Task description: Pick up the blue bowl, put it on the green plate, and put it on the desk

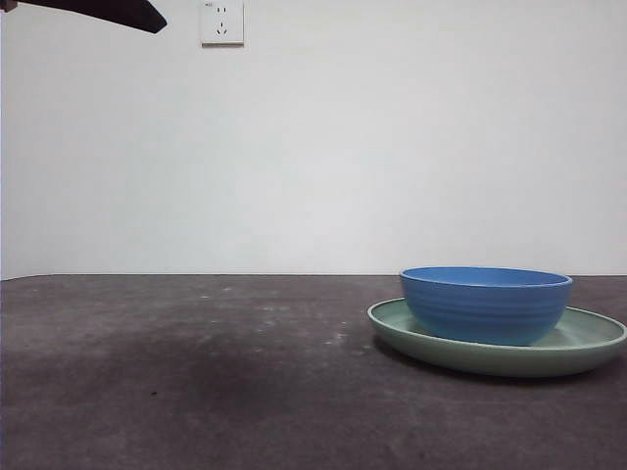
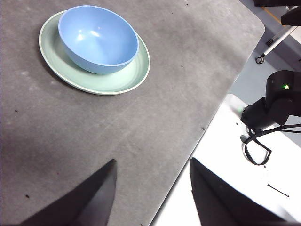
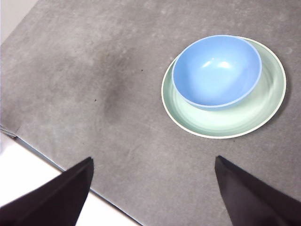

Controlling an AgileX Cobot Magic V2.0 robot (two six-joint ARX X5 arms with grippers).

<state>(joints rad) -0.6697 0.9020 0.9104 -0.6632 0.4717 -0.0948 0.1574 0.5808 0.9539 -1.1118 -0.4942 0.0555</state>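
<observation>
The blue bowl [image 1: 486, 304] stands upright on the green plate [image 1: 588, 345], set off the plate's middle, on the desk [image 1: 196, 382] at the right. Both wrist views show the bowl [image 2: 98, 38] [image 3: 216, 70] on the plate [image 2: 108, 81] [image 3: 235, 120] from above. My left gripper [image 2: 153, 188] is open and empty, high above the desk's edge, well away from the bowl. My right gripper [image 3: 153, 188] is open and empty, high above the desk, apart from the plate. One arm shows only as a black tip [image 1: 118, 12] at the top left of the front view.
A wall socket [image 1: 221, 22] sits high on the white wall. The desk's edge [image 2: 207, 122] runs next to a white surface with a black device and cables [image 2: 273, 106]. Bare desk lies left of the plate.
</observation>
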